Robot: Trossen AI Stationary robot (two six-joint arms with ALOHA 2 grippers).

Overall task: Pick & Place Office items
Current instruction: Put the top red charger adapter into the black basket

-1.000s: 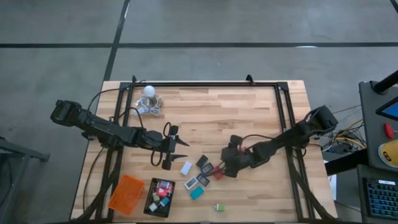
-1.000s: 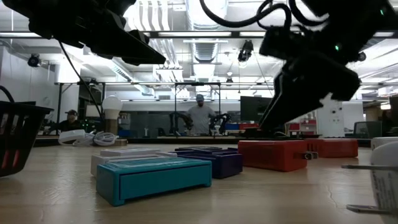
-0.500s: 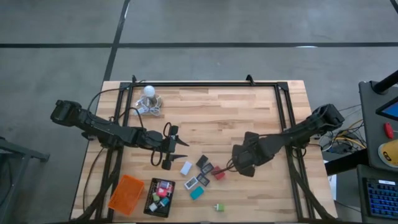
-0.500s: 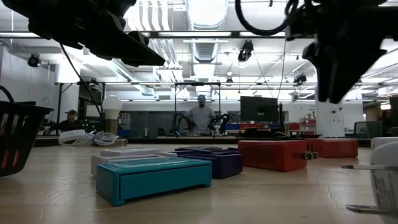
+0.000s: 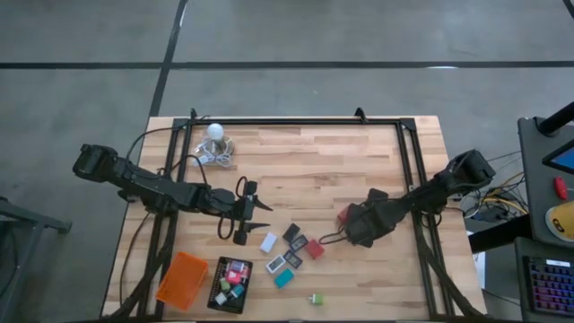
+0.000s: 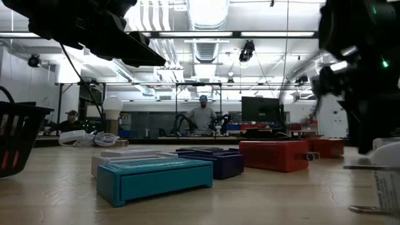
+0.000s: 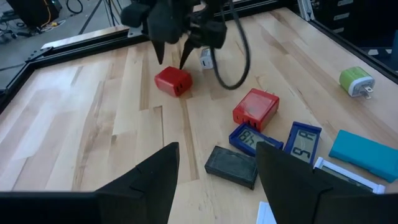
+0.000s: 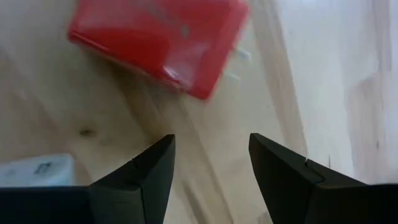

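Note:
The office items lie loose on the wooden table: two red blocks (image 7: 173, 81) (image 7: 256, 107), two blue pieces (image 7: 249, 137), a black piece (image 7: 231, 165), a teal block (image 5: 283, 279), some white ones (image 5: 268, 242) and a green one (image 5: 315, 298). My right gripper (image 7: 171, 61) points down, open, just above and beside the farther red block (image 8: 158, 40), with nothing between its fingers. Left of the cluster, my left gripper (image 5: 260, 211) hovers open and holds nothing.
A black tray (image 5: 215, 289) with several small pieces and an orange tray (image 5: 182, 278) sit at the near left. A white bulb with a coiled cord (image 5: 215, 135) lies at the far left. Bare wood spreads across the far half of the table (image 5: 314, 152).
My right gripper has drawn back from the cluster of items toward the table's right edge and has tipped steeply, so its fingers now point down beside the farther red block. Its finger gap looks the same. The items lie where they were.

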